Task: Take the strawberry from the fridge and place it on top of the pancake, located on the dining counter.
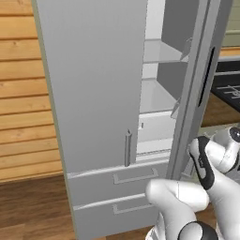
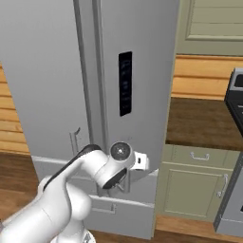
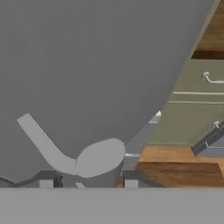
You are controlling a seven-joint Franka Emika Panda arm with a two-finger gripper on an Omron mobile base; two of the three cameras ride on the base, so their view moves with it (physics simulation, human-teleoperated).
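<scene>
The grey fridge [image 1: 93, 84] has its left door shut and its right door [image 1: 197, 84] swung partly open. Pale shelves [image 1: 157, 96] show in the gap, and I see no strawberry on them. My gripper [image 3: 89, 181] sits low on the outside of the right door. Its two dark fingertips [image 3: 46, 183] straddle the rounded lower end of the bar handle [image 3: 98, 158] and stand wide apart. From the right base view the hand [image 2: 121, 182] presses against the door just above the drawers. The pancake and the dining counter are out of view.
Two fridge drawers [image 1: 122, 187] lie below the doors. To the right stand pale green cabinets [image 2: 194, 185] under a brown worktop [image 2: 199, 118], with a dark stove [image 2: 235, 95] beyond. A wood-plank wall [image 1: 23, 93] is on the left, above a wood floor.
</scene>
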